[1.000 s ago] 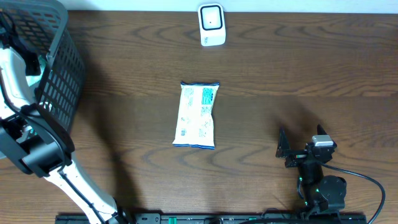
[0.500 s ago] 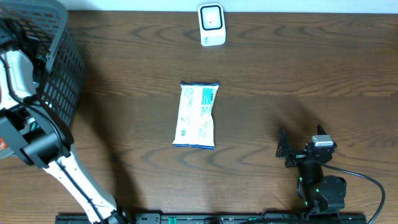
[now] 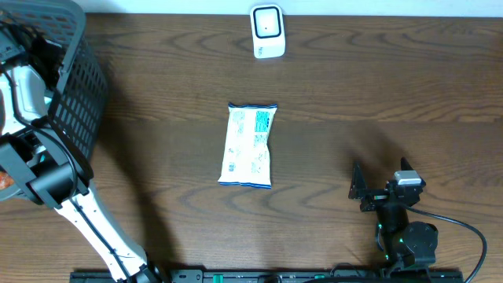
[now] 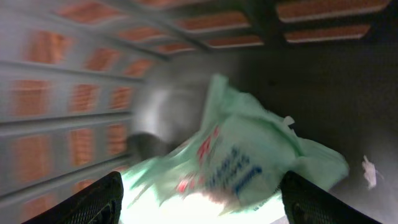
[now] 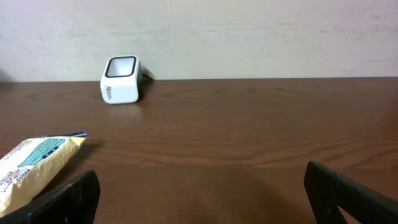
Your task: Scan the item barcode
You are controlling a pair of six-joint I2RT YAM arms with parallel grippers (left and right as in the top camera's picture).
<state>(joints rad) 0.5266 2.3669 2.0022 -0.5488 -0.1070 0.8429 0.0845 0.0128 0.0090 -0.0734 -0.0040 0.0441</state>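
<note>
Blurred green packet (image 4: 249,162) in basket (image 4: 68,81), print unreadable

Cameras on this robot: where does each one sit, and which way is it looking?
Overhead: above the table, looking straight down at basket, snack packet and scanner; left arm and right arm show.
Left wrist: on the left arm, inside the basket, facing a green bag; fingertips of the left hand at the bottom corners.
Right wrist: low over the table, facing the far wall; fingertips of the right hand likewise.
Shared: overhead and right wrist both see scanner and snack packet.
</note>
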